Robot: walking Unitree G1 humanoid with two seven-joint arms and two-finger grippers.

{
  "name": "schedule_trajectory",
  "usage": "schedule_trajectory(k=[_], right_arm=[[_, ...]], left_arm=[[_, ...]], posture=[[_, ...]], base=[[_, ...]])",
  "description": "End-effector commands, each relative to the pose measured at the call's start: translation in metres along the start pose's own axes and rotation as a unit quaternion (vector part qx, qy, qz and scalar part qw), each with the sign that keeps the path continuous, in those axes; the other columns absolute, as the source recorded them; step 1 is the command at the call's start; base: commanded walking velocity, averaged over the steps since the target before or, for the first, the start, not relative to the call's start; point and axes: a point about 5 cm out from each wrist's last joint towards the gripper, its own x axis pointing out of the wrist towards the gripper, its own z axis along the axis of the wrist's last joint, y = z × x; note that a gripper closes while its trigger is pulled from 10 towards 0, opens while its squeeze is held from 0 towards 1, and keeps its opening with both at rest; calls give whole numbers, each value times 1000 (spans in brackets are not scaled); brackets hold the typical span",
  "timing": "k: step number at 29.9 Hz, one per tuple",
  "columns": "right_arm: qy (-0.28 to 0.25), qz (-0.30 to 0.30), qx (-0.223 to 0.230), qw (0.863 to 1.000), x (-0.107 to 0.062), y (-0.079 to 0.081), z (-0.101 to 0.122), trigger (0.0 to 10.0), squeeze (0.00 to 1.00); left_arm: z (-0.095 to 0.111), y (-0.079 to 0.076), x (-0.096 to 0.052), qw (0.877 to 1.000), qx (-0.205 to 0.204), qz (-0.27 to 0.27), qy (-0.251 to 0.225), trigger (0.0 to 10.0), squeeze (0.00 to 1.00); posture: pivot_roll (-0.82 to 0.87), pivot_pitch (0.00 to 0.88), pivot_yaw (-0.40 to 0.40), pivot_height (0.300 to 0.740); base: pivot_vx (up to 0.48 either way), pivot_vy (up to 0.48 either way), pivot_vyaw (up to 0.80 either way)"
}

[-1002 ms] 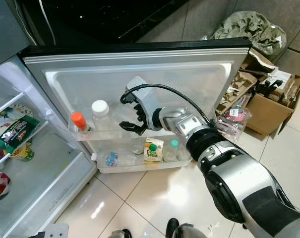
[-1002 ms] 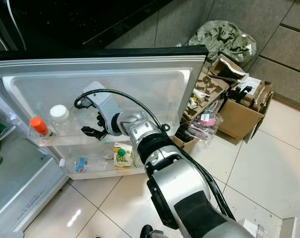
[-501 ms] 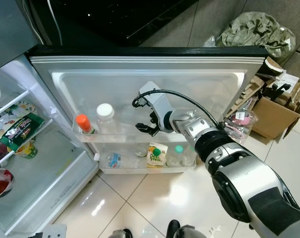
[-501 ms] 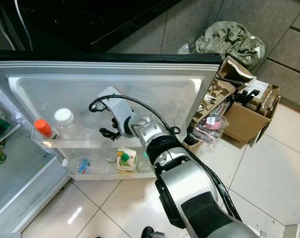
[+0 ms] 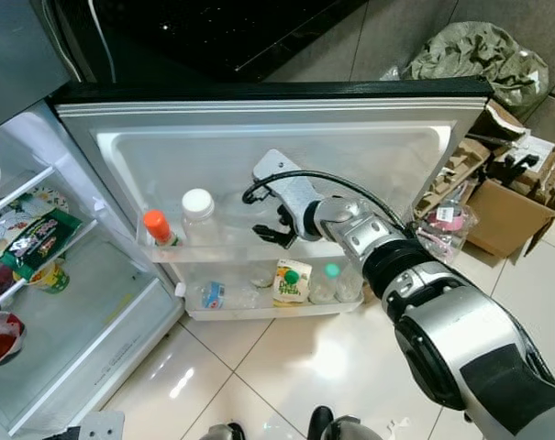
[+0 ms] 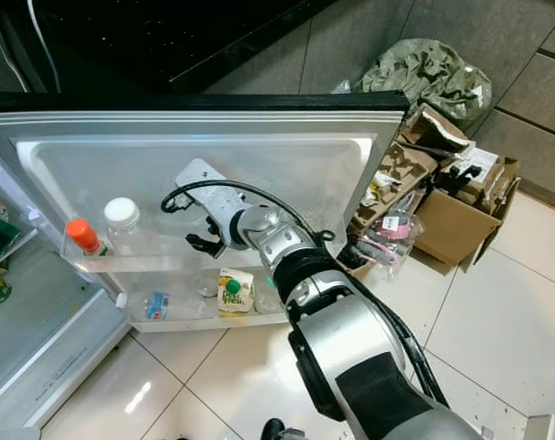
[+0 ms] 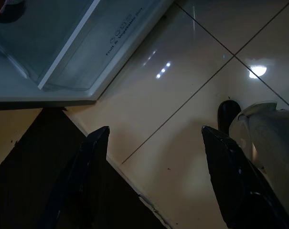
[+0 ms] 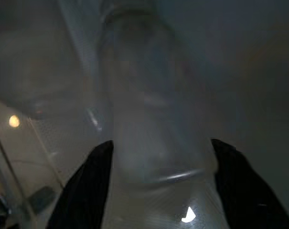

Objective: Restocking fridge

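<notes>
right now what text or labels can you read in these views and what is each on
"Fruit & Vegetable Box", faint, on the clear plastic fridge drawer.
"fresh" in green on the small cream drink carton with a green cap; the word above it is too blurred.
Dark green snack packet on the fridge shelf: print too small to read.

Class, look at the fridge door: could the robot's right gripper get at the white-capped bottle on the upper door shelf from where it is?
Probably yes. The right gripper hangs open at the upper door shelf, beside the white-capped bottle, with nothing between them.
</notes>
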Motion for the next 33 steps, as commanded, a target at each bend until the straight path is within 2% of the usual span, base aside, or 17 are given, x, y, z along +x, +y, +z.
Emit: schedule_trajectory(k=[1, 5, 11, 12, 14, 16, 21, 23, 24, 25, 30, 33], right_arm=[[59, 28, 1, 998, 3, 13, -30, 0, 0], [63, 46, -9, 997, 1, 12, -33, 0, 0], [70, 38, -18, 997, -2, 7, -37, 0, 0], [75, 14, -24, 997, -5, 0, -40, 10000, 0], [75, 6, -26, 997, -7, -3, -41, 10000, 0], [61, -18, -18, 998, -16, -19, -39, 10000, 0], [55, -11, -15, 998, -29, -35, -43, 10000, 0], [65, 5, -16, 998, -41, -45, -54, 10000, 0], [65, 5, -16, 998, -41, -45, -54, 10000, 0], [80, 31, -5, 996, -54, -51, -71, 10000, 0], [101, 73, -8, 992, -70, -55, -89, 10000, 0], [111, 67, -6, 991, -77, -60, -95, 10000, 0]], left_arm=[[-14, 4, -4, 1000, 10, 2, 28, 10000, 0], [-14, 3, -4, 1000, 10, 0, 29, 10000, 0], [-14, 0, -2, 1000, 10, -2, 29, 10000, 0], [-13, -2, -1, 1000, 8, -4, 29, 10000, 0], [-13, -3, -1, 1000, 7, -4, 28, 10000, 0], [-13, -5, -1, 1000, 5, -6, 29, 10000, 0], [-15, -6, -1, 999, 4, -6, 32, 10000, 0], [-16, -7, -1, 999, 4, -7, 34, 10000, 0], [-16, -7, -1, 999, 4, -7, 34, 10000, 0], [-19, -8, -1, 999, 6, -11, 38, 10000, 0], [-17, -14, 2, 999, 8, -21, 39, 10000, 0], [-15, -15, 4, 999, 9, -25, 37, 10000, 0]], posture=[[114, 348, -47, 710], [102, 343, -43, 710], [93, 338, -43, 710], [89, 335, -43, 710], [89, 335, -43, 710], [81, 335, -43, 710], [62, 336, -42, 710], [44, 337, -43, 710], [44, 337, -43, 710], [20, 340, -39, 710], [11, 342, -35, 710], [1, 339, -30, 710]], base=[[0, 0, 0], [0, 0, 0], [0, 0, 0], [0, 0, 0], [0, 0, 0], [0, 0, 0], [0, 0, 0], [0, 0, 0], [0, 0, 0], [0, 0, 0], [0, 0, 0], [0, 0, 0]])
